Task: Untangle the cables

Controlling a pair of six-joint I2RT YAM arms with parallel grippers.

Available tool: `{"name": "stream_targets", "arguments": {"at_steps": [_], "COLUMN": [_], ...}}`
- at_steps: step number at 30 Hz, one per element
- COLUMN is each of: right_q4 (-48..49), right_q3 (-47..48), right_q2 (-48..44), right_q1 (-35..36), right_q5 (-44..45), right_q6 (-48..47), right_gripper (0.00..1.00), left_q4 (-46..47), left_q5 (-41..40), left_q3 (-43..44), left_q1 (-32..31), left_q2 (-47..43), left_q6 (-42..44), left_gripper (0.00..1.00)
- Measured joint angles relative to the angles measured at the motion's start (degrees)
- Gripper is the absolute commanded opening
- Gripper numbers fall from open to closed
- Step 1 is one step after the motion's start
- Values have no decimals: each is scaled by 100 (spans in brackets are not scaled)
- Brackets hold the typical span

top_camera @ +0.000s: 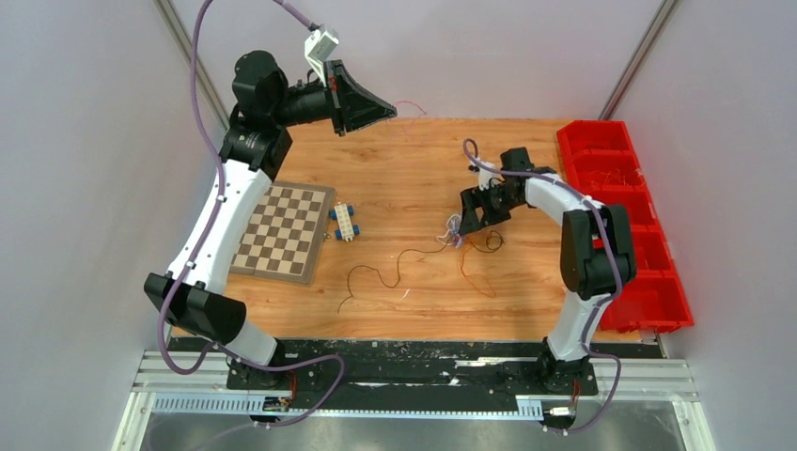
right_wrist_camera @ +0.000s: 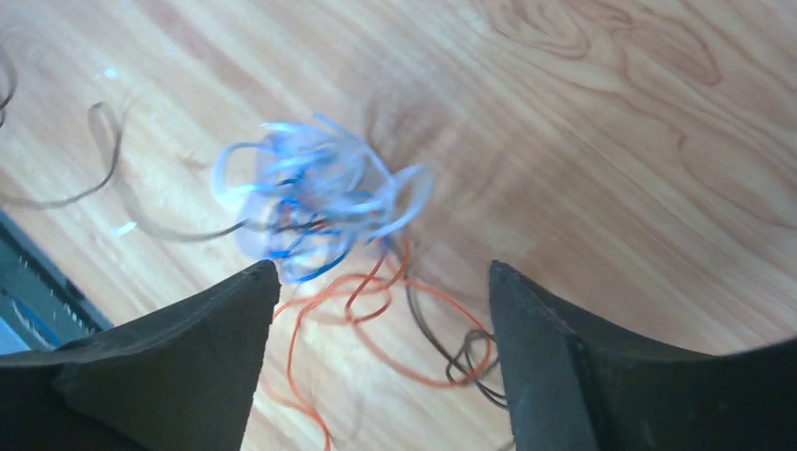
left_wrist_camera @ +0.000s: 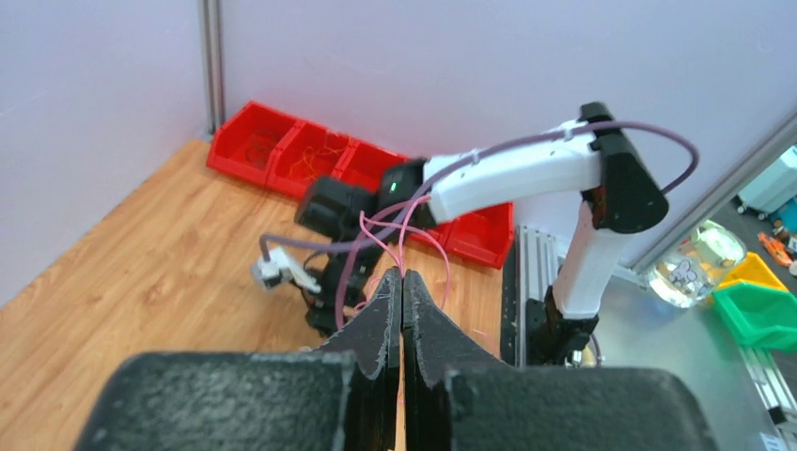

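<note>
Right gripper (right_wrist_camera: 382, 271) hangs just above the cables (top_camera: 454, 230), jaws spread wide, a finger on either side of their knot (right_wrist_camera: 315, 202). The knot lies on the table (top_camera: 414, 160) about midway between the near and far edges, somewhat toward the right edge. White-blue loops are balled tight there, and an orange strand (right_wrist_camera: 376, 324) and a dark strand (right_wrist_camera: 467, 362) spill out beside them. For me the job here is a clean pick: come down on one outer loop, not the whole ball, and close gently. Then draw away low and slow so the tails slide free instead of cinching; seize the core and it likely just tightens. The right arm comes in from the right edge, elbow bent, wrist pitched down at the knot. Over the far edge, left of its middle, the left gripper (left_wrist_camera: 402, 282) sits high off the wood. Its jaws are pressed together on a pink strand (left_wrist_camera: 400, 246) that loops loose beyond the tips.
</note>
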Motion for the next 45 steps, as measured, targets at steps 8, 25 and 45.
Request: {"name": "stream_targets", "arguments": {"at_steps": [8,25,45], "right_q4": [-1054,-1497,-1969], "right_q3": [1097,2083,2031], "right_q2": [-2017,-2959,-3073], "right_q1": [-31,1344,-2218], "right_q5": [-603,-1204,-514], "right_q6": [-907,-1261,-2778], "right_gripper": [100,16,0], "left_q4": [-1141,-2583,-1829], "left_q5": [190,1019,114], "left_q3": [-308,-531,-549], "left_q1": [-61,-1366,-841], "left_q2": [-11,365,487], "left_q6": [977,3060,2319], "left_gripper": [0,0,100]}}
